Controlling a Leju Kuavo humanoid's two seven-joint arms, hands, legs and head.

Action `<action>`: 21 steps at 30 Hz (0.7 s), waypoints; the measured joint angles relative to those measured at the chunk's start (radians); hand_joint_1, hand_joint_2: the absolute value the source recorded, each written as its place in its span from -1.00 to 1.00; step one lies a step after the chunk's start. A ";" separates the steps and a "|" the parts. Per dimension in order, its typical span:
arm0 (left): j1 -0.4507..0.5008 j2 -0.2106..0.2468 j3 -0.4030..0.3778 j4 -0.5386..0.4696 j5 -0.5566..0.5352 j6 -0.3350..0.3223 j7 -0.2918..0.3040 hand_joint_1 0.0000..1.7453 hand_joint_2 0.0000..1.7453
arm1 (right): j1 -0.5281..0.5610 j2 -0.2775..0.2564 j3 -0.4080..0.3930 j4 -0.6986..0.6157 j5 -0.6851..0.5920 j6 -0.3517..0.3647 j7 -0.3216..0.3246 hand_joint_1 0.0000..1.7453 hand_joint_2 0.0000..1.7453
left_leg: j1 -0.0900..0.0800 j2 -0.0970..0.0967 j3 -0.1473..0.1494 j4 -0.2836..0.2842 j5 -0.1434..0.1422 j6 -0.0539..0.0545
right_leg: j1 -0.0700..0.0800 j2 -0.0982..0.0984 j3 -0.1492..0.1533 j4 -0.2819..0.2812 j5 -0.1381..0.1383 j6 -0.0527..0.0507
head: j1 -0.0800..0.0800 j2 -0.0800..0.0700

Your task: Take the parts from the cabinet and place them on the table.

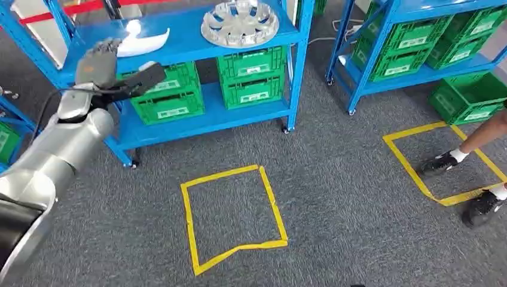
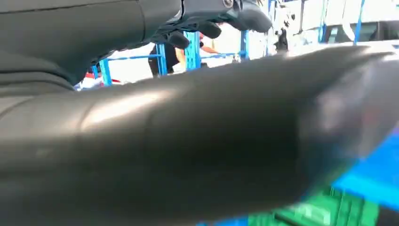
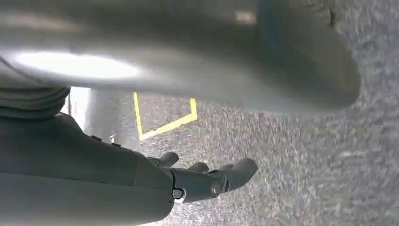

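A white curved part (image 1: pixel 143 43) and a silver wheel cover (image 1: pixel 240 23) lie on the top shelf of the blue cabinet (image 1: pixel 197 119). My left hand (image 1: pixel 107 66) is raised in front of that shelf, just left of and below the white part, fingers spread and thumb stretched out, holding nothing. In the left wrist view its thick thumb (image 2: pixel 211 136) crosses the picture and the dark fingers (image 2: pixel 211 19) stick out beyond it. My right hand (image 3: pixel 207 181) hangs over the grey carpet with its fingers loosely extended and nothing in them.
Green crates (image 1: pixel 251 75) fill the cabinet's lower shelves. A second blue rack with green crates (image 1: pixel 418 42) stands at the right. Yellow tape squares (image 1: pixel 233 209) mark the carpet. A person's legs and dark shoes (image 1: pixel 439 162) stand at the right square.
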 joint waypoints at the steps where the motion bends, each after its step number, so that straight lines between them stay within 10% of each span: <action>1: 0.004 0.004 0.000 0.003 -0.002 0.000 0.000 -1.00 -1.00 | -0.003 0.000 0.000 0.000 0.001 0.000 -0.002 -1.00 -1.00 | 0.003 0.000 0.019 -0.009 -0.007 0.002 | -0.002 -0.002 -0.045 0.064 0.004 0.002 | 0.000 0.000; 3: 0.033 0.012 0.000 0.009 -0.003 -0.001 0.000 -1.00 -1.00 | -0.002 -0.002 0.000 0.000 0.006 0.000 -0.001 -1.00 -1.00 | 0.007 0.000 0.067 -0.023 -0.037 0.000 | -0.001 -0.002 -0.133 0.150 -0.068 0.004 | 0.001 0.000; 6: 0.049 0.014 0.000 0.012 -0.004 -0.002 0.001 -1.00 -1.00 | 0.006 -0.005 0.000 0.000 0.009 0.001 0.002 -1.00 -1.00 | 0.016 -0.009 0.128 -0.023 -0.087 -0.010 | -0.002 -0.002 -0.201 0.100 -0.166 0.018 | 0.000 0.000; 7: 0.048 0.015 0.000 0.012 -0.007 -0.002 0.002 -1.00 -1.00 | 0.009 -0.005 0.000 0.000 0.010 0.001 0.002 -1.00 -1.00 | 0.020 -0.011 0.151 -0.023 -0.105 -0.015 | -0.002 -0.002 -0.206 0.044 -0.141 0.021 | 0.001 0.000; 8: 0.049 0.015 0.000 0.014 -0.011 -0.004 0.007 -1.00 -1.00 | 0.011 -0.005 0.000 0.000 0.011 0.002 0.002 -1.00 -1.00 | 0.022 -0.011 0.181 -0.023 -0.129 -0.021 | -0.005 -0.006 -0.206 -0.041 -0.044 0.020 | 0.001 0.000; 9: 0.053 0.016 0.000 0.017 -0.014 -0.008 0.008 -1.00 -1.00 | 0.019 -0.004 0.000 0.003 0.011 0.002 0.003 -1.00 -1.00 | 0.018 -0.010 0.186 -0.023 -0.149 -0.027 | -0.007 -0.016 -0.208 -0.114 0.119 0.023 | 0.004 0.000; 10: 0.056 0.014 -0.001 0.023 -0.017 -0.012 0.015 -1.00 -1.00 | 0.017 -0.004 0.000 0.009 0.012 0.003 0.003 -1.00 -1.00 | 0.016 -0.013 0.214 -0.013 -0.170 -0.033 | -0.002 -0.024 -0.210 -0.125 0.192 0.010 | 0.003 0.000; 13: 0.042 0.024 -0.001 0.011 -0.034 -0.016 0.041 -1.00 -1.00 | 0.008 -0.005 0.000 0.009 0.015 0.005 0.005 -1.00 -1.00 | 0.018 -0.014 0.231 -0.017 -0.175 -0.055 | 0.002 -0.017 -0.187 -0.110 0.141 -0.019 | 0.001 0.000; 16: 0.026 0.031 -0.002 0.011 -0.050 -0.024 0.071 -1.00 -1.00 | 0.004 -0.005 0.000 0.009 0.017 0.005 0.000 -1.00 -1.00 | 0.023 -0.009 0.111 0.207 -0.111 -0.071 | -0.002 -0.009 -0.136 -0.120 0.102 -0.042 | -0.003 0.000; 17: 0.031 0.035 -0.003 0.015 -0.052 -0.034 0.082 -1.00 -1.00 | 0.004 -0.005 0.000 0.009 0.017 0.005 0.000 -1.00 -1.00 | 0.024 -0.008 0.059 0.275 -0.129 -0.074 | -0.003 -0.006 -0.115 -0.124 0.088 -0.043 | -0.002 0.000; 21: 0.054 0.060 -0.005 0.030 -0.047 -0.072 0.124 -1.00 -1.00 | 0.009 -0.005 0.000 0.009 0.018 0.006 0.001 -1.00 -1.00 | 0.026 -0.006 -0.078 0.301 -0.322 -0.074 | -0.003 0.012 -0.011 -0.140 0.024 -0.039 | -0.002 0.000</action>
